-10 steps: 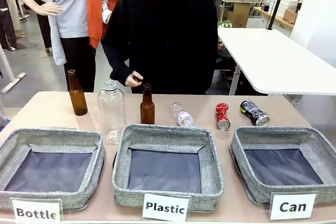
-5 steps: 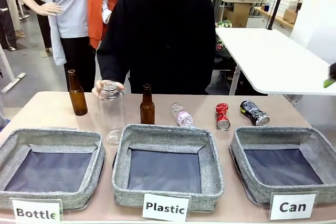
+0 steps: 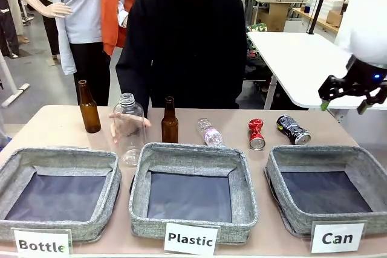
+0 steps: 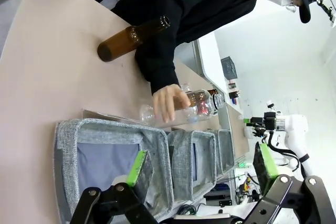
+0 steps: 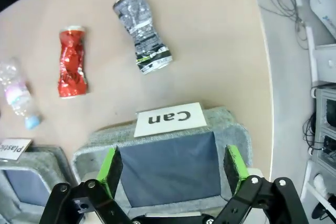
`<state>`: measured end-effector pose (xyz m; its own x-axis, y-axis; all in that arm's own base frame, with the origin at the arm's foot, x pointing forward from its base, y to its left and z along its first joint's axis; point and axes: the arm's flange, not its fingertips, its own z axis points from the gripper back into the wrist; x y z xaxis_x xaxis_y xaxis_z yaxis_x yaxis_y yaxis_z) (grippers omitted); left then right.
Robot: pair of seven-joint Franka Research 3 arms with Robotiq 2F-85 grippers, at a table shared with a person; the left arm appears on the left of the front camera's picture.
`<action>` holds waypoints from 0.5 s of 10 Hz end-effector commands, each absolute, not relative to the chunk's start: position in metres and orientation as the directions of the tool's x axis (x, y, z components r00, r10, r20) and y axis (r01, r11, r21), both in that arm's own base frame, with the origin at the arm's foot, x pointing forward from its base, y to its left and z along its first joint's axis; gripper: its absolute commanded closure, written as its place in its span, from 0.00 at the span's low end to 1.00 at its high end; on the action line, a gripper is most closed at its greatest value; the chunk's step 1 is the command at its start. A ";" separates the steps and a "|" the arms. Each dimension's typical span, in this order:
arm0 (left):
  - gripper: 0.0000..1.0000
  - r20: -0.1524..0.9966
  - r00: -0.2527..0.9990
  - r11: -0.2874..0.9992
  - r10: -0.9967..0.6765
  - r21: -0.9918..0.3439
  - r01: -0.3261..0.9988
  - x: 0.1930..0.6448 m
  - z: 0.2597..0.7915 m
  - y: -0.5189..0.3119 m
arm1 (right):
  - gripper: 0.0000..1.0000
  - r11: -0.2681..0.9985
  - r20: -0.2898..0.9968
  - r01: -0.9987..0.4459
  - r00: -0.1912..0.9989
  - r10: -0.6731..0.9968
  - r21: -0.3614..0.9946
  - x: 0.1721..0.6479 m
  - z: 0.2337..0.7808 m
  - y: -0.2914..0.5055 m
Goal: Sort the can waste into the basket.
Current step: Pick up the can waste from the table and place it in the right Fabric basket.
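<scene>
Two crushed metal drink cans lay on the tan table [image 3: 54,125]: a red crushed metal can [image 3: 256,133] and a black-and-silver crushed metal can [image 3: 293,130], near each other but apart. Both lay just beyond the far rim of the square grey woven-fabric basket [image 3: 314,153] with the white "Can" label (the rightmost of three like bins). Neither can was inside it.

The other two bins were the bin labelled "Plastic" [image 3: 190,151] in the middle and the bin labelled "Bottle" [image 3: 60,154] at the left. Two brown glass bottles stood upright behind them, the left brown bottle [image 3: 89,108] and the middle brown bottle [image 3: 170,121]. A small clear plastic bottle [image 3: 210,132] lay left of the red can. The person's hand [image 3: 121,126] gripped a large clear plastic bottle [image 3: 128,128].

The right gripper [image 3: 344,106] hung above the table's right end, jaws spread and empty. Nothing stood between it and the cans. The left gripper [image 4: 202,165] was likewise released and empty.

The basket's right side was cut off in the front view. The can's print was illegible.
</scene>
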<state>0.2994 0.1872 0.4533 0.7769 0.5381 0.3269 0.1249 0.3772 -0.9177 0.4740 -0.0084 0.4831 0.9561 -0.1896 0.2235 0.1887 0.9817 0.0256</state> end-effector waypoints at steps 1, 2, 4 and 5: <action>0.00 0.352 0.766 0.373 0.538 -0.914 0.158 0.301 0.454 0.187 | 0.00 0.966 0.264 0.221 0.932 -0.249 0.131 0.467 0.493 -0.012; 0.00 0.352 0.766 0.373 0.538 -0.914 0.158 0.301 0.454 0.187 | 0.00 0.982 0.223 0.189 0.956 -0.190 0.026 0.474 0.483 -0.008; 0.00 0.352 0.766 0.373 0.538 -0.914 0.158 0.301 0.454 0.187 | 0.00 0.981 0.227 0.188 0.954 -0.195 0.051 0.477 0.482 -0.008; 0.00 0.352 0.766 0.373 0.538 -0.914 0.158 0.301 0.454 0.187 | 0.00 0.986 0.273 0.166 0.948 -0.164 0.016 0.478 0.475 0.000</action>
<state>0.2993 0.1875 0.4533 0.7767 0.5383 0.3270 0.1251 0.3770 -0.9177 0.4770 -0.0077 0.4812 0.9556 -0.1822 0.2317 0.1768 0.9833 0.0438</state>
